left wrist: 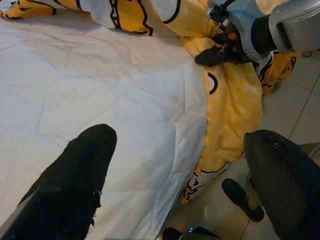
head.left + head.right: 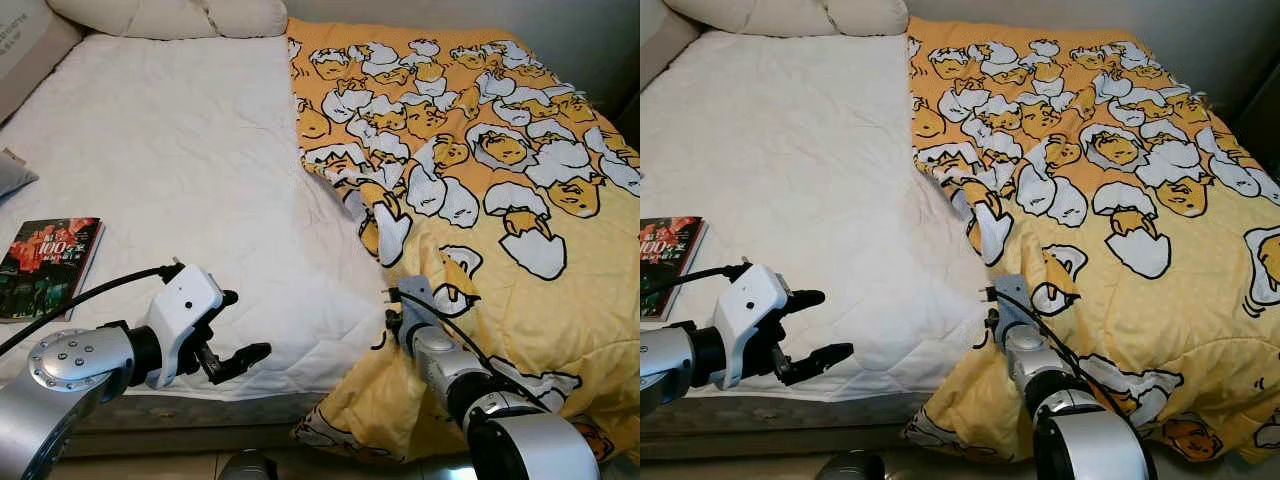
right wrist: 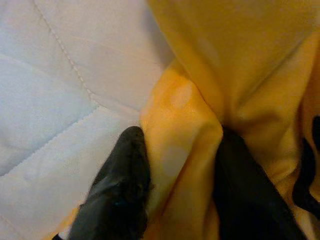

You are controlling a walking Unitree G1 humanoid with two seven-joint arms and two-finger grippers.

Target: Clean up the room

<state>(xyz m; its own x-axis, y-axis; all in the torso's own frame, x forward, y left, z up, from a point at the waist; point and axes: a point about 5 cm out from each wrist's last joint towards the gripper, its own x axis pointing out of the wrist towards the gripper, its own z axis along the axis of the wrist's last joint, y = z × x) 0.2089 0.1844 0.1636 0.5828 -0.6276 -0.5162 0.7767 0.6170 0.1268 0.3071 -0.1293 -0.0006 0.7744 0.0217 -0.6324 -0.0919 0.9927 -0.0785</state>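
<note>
While pinched, yellow blanket (image 3: 185, 135) fold sits between right gripper (image 3: 180, 195) jaws.

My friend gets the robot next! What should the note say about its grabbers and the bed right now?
Right gripper: jaws shut on a fold at the edge of the yellow blanket, near the foot of the bed.
Left gripper: jaws open, holding nothing, above the foot edge of the white mattress.
Blanket covers only the robot's right half of the bed, its corner hanging toward the floor.
A book lies on the mattress, on the left.
Done: blanket gripped.
Left: probably spread the blanket across and put the book away.
</note>
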